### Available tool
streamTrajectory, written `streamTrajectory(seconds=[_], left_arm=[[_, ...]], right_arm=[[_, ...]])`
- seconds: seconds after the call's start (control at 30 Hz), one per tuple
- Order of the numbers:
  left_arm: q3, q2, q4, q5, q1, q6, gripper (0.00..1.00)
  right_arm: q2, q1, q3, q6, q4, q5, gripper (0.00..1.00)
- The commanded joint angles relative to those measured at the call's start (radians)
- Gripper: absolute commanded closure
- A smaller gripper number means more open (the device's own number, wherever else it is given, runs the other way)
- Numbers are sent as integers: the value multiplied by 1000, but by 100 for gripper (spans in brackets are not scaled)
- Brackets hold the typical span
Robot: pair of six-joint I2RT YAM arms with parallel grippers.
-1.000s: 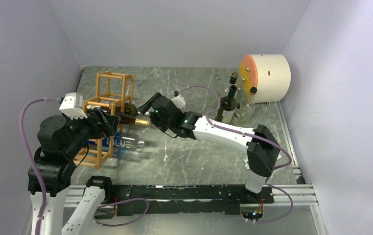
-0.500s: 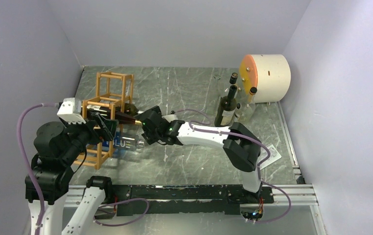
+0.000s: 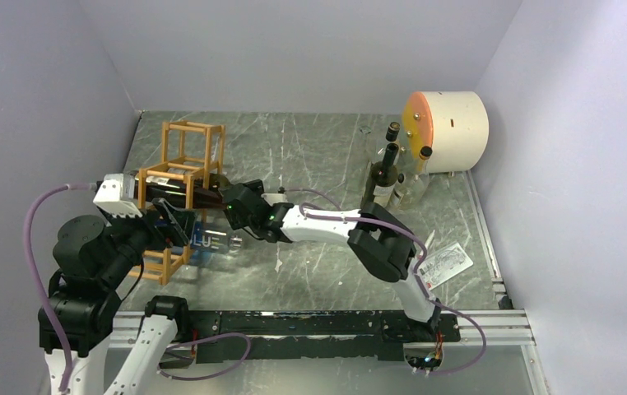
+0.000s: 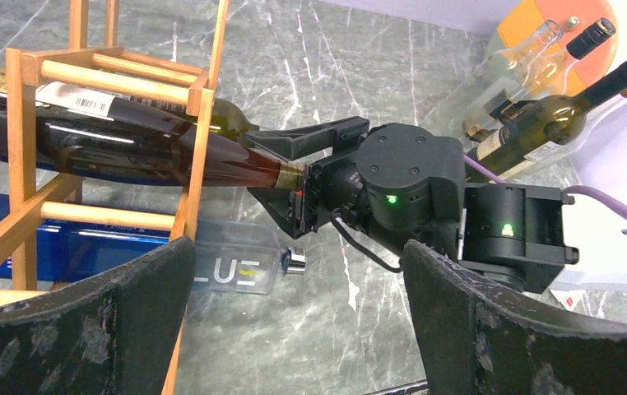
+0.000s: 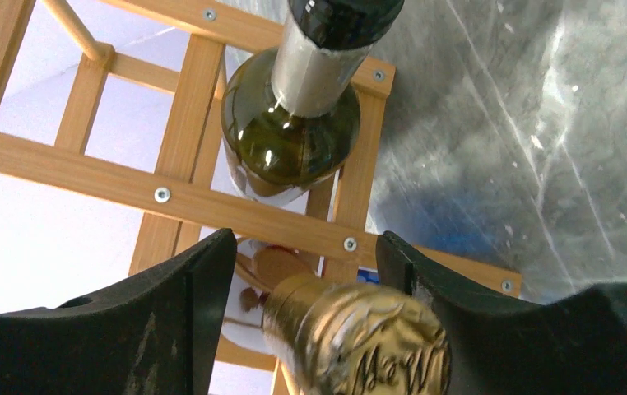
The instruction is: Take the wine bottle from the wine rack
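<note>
The wine rack [image 3: 180, 177], an open frame of light wooden bars, stands at the left of the table. Two dark bottles lie in it, necks pointing right. The brown wine bottle [image 4: 129, 152] ends in a gold foil cap [image 5: 359, 337]. My right gripper [image 5: 306, 239] has its jaws on either side of that cap. The right finger touches the foil and a narrow gap shows at the left finger. A green bottle [image 5: 290, 140] lies just above. My left gripper [image 4: 298, 247] hangs wide open by the rack's front [image 4: 199, 164], holding nothing.
A blue bottle [image 3: 203, 241] with a clear neck lies on the table under the rack. Upright bottles [image 3: 384, 177] stand at the back right beside a cream cylinder [image 3: 450, 127]. A paper sheet [image 3: 446, 262] lies on the right.
My right arm has slid left along the bottle's neck toward the rack, and its jaws have narrowed round the gold cap. The left arm has drifted slightly toward the front.
</note>
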Motion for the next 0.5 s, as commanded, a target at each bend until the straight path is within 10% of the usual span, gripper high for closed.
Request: streamTrajectory(seconds=[0.0, 0.47], left_arm=[[11, -15, -14, -8, -14, 2, 2], [-5, 8, -11, -76, -28, 20, 2]], right_arm=[[26, -5, 32, 97, 39, 75, 34], [45, 4, -65, 114, 309, 121, 77]])
